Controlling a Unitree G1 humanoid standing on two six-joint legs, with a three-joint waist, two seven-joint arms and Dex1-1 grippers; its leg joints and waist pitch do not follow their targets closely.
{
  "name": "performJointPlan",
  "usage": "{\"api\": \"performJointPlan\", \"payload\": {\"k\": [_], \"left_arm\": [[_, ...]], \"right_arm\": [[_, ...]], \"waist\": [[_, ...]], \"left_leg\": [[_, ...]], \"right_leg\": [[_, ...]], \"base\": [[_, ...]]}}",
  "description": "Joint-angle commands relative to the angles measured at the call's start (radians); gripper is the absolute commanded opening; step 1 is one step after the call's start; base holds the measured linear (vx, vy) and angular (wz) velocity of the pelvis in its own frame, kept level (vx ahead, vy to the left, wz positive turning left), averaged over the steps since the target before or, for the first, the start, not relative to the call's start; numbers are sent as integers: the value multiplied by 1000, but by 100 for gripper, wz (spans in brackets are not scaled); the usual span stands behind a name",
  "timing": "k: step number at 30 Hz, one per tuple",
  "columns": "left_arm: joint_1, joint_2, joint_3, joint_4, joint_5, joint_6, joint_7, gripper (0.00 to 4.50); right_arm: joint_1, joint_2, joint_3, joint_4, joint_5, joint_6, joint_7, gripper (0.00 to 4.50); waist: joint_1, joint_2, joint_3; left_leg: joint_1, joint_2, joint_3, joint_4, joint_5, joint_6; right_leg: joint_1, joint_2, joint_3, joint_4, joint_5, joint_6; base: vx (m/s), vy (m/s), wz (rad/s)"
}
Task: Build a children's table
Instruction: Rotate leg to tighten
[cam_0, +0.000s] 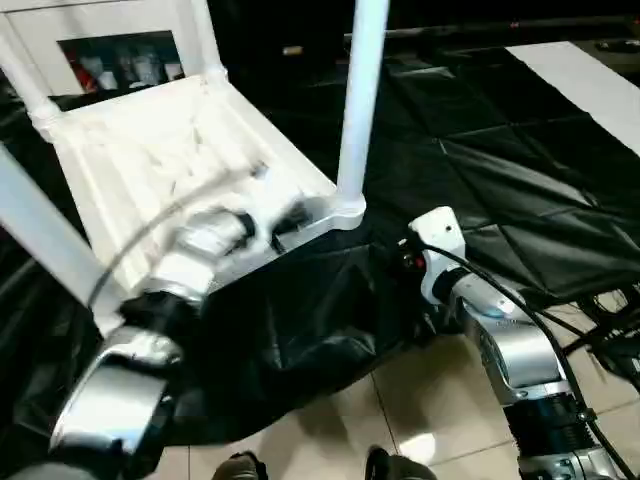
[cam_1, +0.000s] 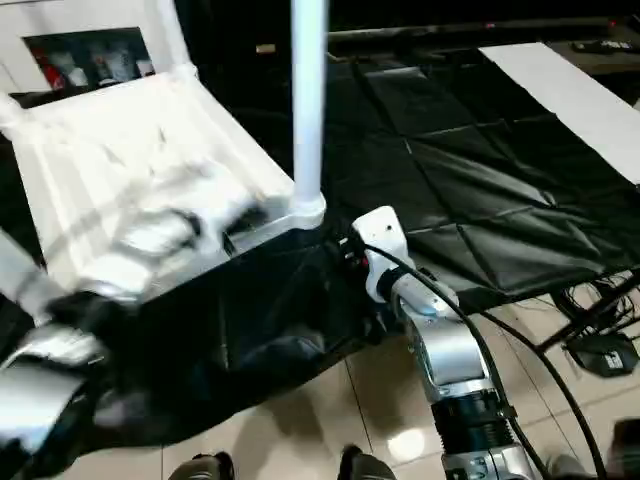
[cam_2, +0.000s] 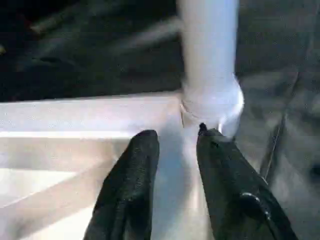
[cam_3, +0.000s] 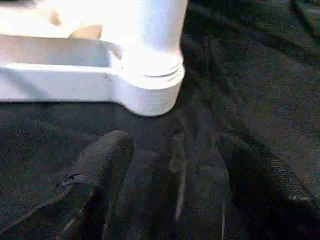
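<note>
The children's table lies upside down on the black cloth, its ribbed white underside (cam_0: 150, 150) facing up. White legs stand in its corner sockets, the nearest one (cam_0: 360, 100) at the front right corner. My left gripper (cam_2: 177, 135) hovers over the tabletop's rim just beside that leg's socket (cam_2: 212, 105), fingers a little apart with nothing between them. My right gripper (cam_3: 172, 140) stands open low over the black cloth, a short way in front of the same socket (cam_3: 150, 90).
The black cloth (cam_0: 300, 340) hangs over the work table's front edge above a tiled floor. A person's shoes (cam_0: 240, 467) show at the bottom edge. A white strip (cam_0: 590, 80) lies at the back right, cables (cam_0: 610, 340) trail at the right, and a white shelf (cam_0: 120, 50) stands behind.
</note>
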Motion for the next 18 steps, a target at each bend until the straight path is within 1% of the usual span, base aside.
{"api": "performJointPlan", "payload": {"k": [1,2,3,4,5,6,7,8,9,10,11,12,13,14,15,16,17,18], "left_arm": [[67,-35,24,-163,-83,99,15,186],[111,-46,26,-241,-110,136,24,193],[159,-50,19,-314,-125,158,27,193],[219,-50,6,-393,-127,168,34,202],[227,-50,5,-403,-127,169,35,214],[289,-64,9,-476,-141,176,57,227],[326,-78,16,-521,-149,181,77,228],[365,-92,19,-561,-153,171,95,232],[412,-103,16,-606,-169,168,102,232],[461,-110,13,-651,-177,166,108,250],[506,-111,9,-674,-167,139,113,269],[549,-112,10,-696,-154,124,124,269],[589,-114,20,-709,-150,119,135,268],[625,-118,36,-722,-155,112,144,282],[668,-119,52,-743,-163,108,150,282],[668,-119,52,-743,-163,108,150,311],[731,-115,65,-783,-172,91,155,311],[762,-111,72,-804,-176,85,155,315]], "right_arm": [[-14,-1,-22,8,6,9,-18,316],[-12,-2,-23,5,6,10,-19,316],[-8,-4,-22,-4,8,14,-19,316],[2,-6,-19,-22,12,17,-18,316],[3,-6,-19,-24,13,18,-18,316],[17,-6,-21,-47,20,20,-18,316],[27,-7,-22,-63,22,22,-18,316],[38,-5,-24,-81,25,20,-18,316],[51,0,-31,-105,37,24,-16,316],[66,7,-38,-134,51,28,-14,316],[83,12,-44,-165,64,34,-11,316],[99,18,-50,-195,80,47,-9,316],[118,24,-53,-226,96,63,-6,316],[137,27,-54,-254,104,71,-6,316],[160,32,-58,-283,118,83,-4,316],[160,32,-58,-283,118,83,-4,316],[198,32,-57,-325,135,104,2,316],[220,23,-44,-336,123,99,6,316]], "waist": [[6,-2,-75],[6,0,-74],[4,-2,-72],[4,-1,-73],[4,-1,-74],[1,2,-73],[1,2,-74],[1,4,-71],[0,2,-72],[1,1,-71],[1,3,-71],[1,10,-69],[0,8,-69],[-2,7,-67],[-1,8,-67],[-3,8,-64],[-4,8,-63],[-2,8,-65]], "left_leg": [[21,8,12,-58,-318,36],[21,14,10,-60,-327,29],[15,12,12,-62,-331,31],[16,9,12,-62,-344,31],[17,11,11,-63,-346,30],[14,8,12,-64,-352,28],[14,9,10,-65,-352,26],[12,8,10,-67,-363,23],[14,8,11,-67,-378,21],[14,8,11,-66,-394,20],[13,7,10,-67,-397,21],[11,7,8,-70,-410,17],[12,7,8,-70,-417,16],[13,4,7,-71,-441,10],[14,4,5,-70,-445,7],[12,4,4,-72,-454,4],[13,2,3,-72,-463,3],[12,5,-1,-73,-465,-2]], "right_leg": [[57,-19,34,-56,-336,-205],[59,-20,36,-50,-316,-217],[60,-17,36,-52,-327,-209],[56,-13,37,-55,-353,-191],[57,-14,39,-53,-348,-185],[55,-9,41,-56,-357,-168],[57,-10,41,-55,-354,-163],[57,-9,42,-59,-367,-150],[54,-8,42,-63,-382,-138],[52,-8,42,-65,-404,-127],[52,-7,42,-67,-411,-122],[52,-7,41,-70,-439,-102],[50,-5,41,-73,-446,-93],[46,-3,40,-80,-499,-62],[45,-3,40,-80,-510,-56],[44,-4,40,-87,-542,-40],[42,-2,39,-89,-562,-31],[44,-6,40,-90,-570,-23]], "base": [[0,0,0],[0,0,0],[0,0,0],[0,0,0],[0,0,0],[0,0,0],[0,0,0],[0,0,0],[0,0,0],[0,0,0],[0,0,0],[0,0,0],[0,0,0],[0,0,0],[0,0,0],[0,0,0],[0,0,0],[0,0,0]]}}
